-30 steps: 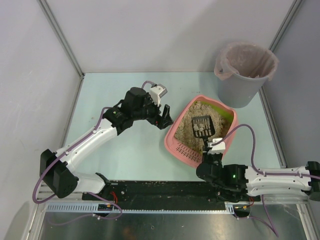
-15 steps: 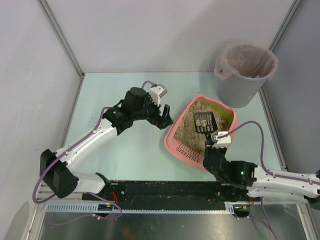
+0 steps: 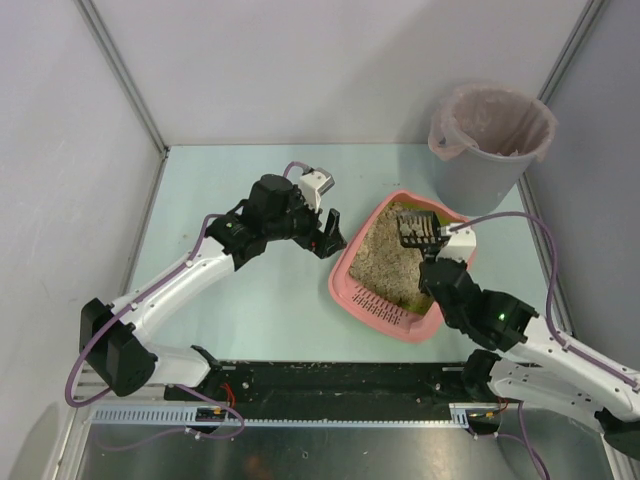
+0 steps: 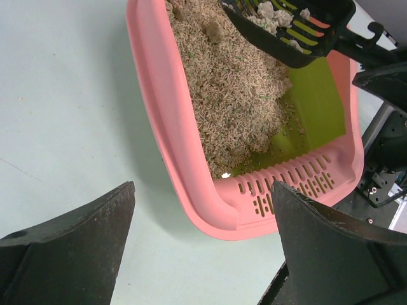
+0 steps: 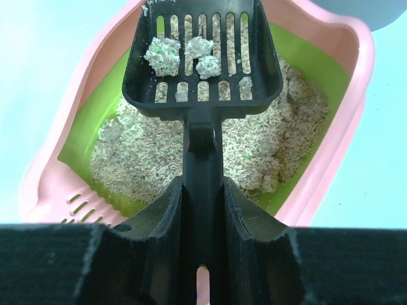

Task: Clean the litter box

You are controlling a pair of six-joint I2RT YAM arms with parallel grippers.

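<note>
The pink litter box [image 3: 345,262] lies right of centre, its yellow-green lining partly bare beside the beige litter [image 3: 385,262]. My right gripper [image 3: 440,262] is shut on the handle of a black slotted scoop [image 3: 418,230], which hangs above the box's far right end. In the right wrist view the scoop [image 5: 202,114] carries a few grey clumps [image 5: 191,54] over the litter box [image 5: 346,108]. My left gripper [image 3: 328,235] stands open just left of the box, holding nothing. In the left wrist view the box's slotted rim [image 4: 299,184] shows between its open fingers [image 4: 76,248].
A grey bucket [image 3: 490,140] lined with a pinkish bag stands at the back right, beyond the box. Metal frame posts and grey walls border the pale table [image 3: 250,180]. A black rail runs along the near edge [image 3: 330,380].
My right arm has swung forward and carried the scoop with its clumps from the middle of the box up to its far right end. The left arm has not moved.
</note>
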